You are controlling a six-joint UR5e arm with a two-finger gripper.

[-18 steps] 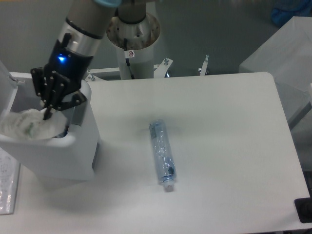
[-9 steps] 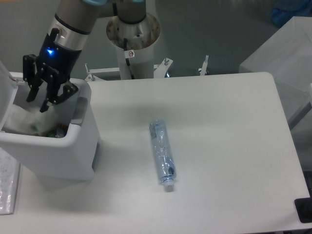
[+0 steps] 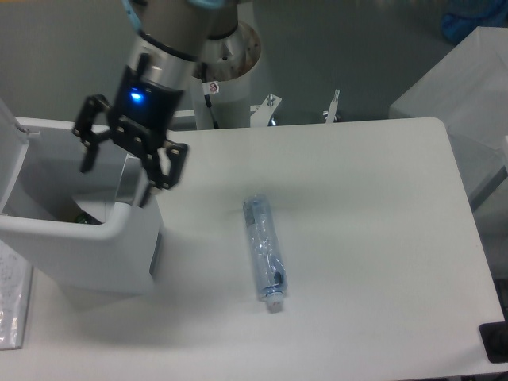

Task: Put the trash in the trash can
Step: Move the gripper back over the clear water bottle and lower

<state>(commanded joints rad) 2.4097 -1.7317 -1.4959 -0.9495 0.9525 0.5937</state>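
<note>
Spanning most of the view, the white bench [image 3: 357, 238] is carrying everything. The trash can [image 3: 79, 246] is sitting at its left edge, lid [image 3: 6, 155] tipped open, a small green bit of wrapper [image 3: 82, 217] showing in the grey inside. The gripper [image 3: 115, 181] is hanging over the can's right rim, fingers [image 3: 145, 193] spread wide, gripping nothing. The crushed bottle [image 3: 263, 252] is lying flat mid-bench, white cap toward the camera, well apart from the can
</note>
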